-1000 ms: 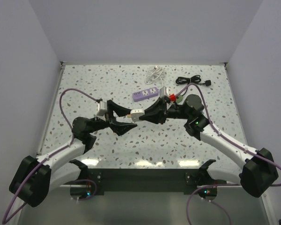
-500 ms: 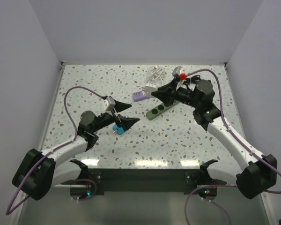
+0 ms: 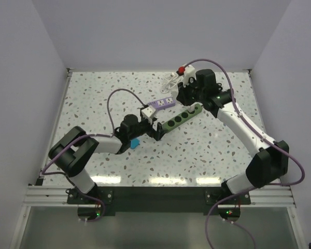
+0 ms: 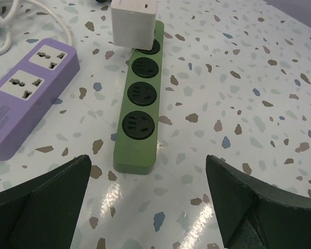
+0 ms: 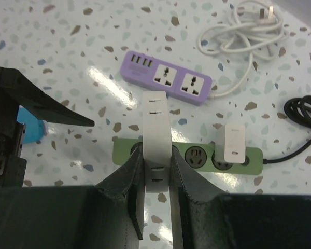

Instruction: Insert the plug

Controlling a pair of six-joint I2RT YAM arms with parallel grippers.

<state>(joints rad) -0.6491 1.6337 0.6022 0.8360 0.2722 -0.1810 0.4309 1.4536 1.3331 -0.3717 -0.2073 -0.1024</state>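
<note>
A green power strip point(image 3: 182, 116) lies mid-table, with a white adapter point(image 4: 133, 23) plugged into its far socket. My right gripper point(image 5: 156, 162) is shut on a white plug point(image 5: 157, 129) and holds it above the strip point(image 5: 192, 155), over its left sockets. In the top view the right gripper point(image 3: 183, 97) hangs over the strip's far end. My left gripper point(image 4: 147, 207) is open and empty just short of the strip's near end point(image 4: 140, 109), low over the table. It shows in the top view point(image 3: 156, 129) too.
A purple power strip point(image 3: 161, 104) lies just left of the green one, also in the left wrist view point(image 4: 26, 88). A coiled white cable point(image 5: 249, 26) and a black cable point(image 5: 306, 111) lie at the back. A small blue object point(image 3: 135, 143) lies by the left arm.
The right gripper has swung back and right over the strip's far end. The left gripper has reached forward to the strip's near end, leaving the blue object beside the arm.
</note>
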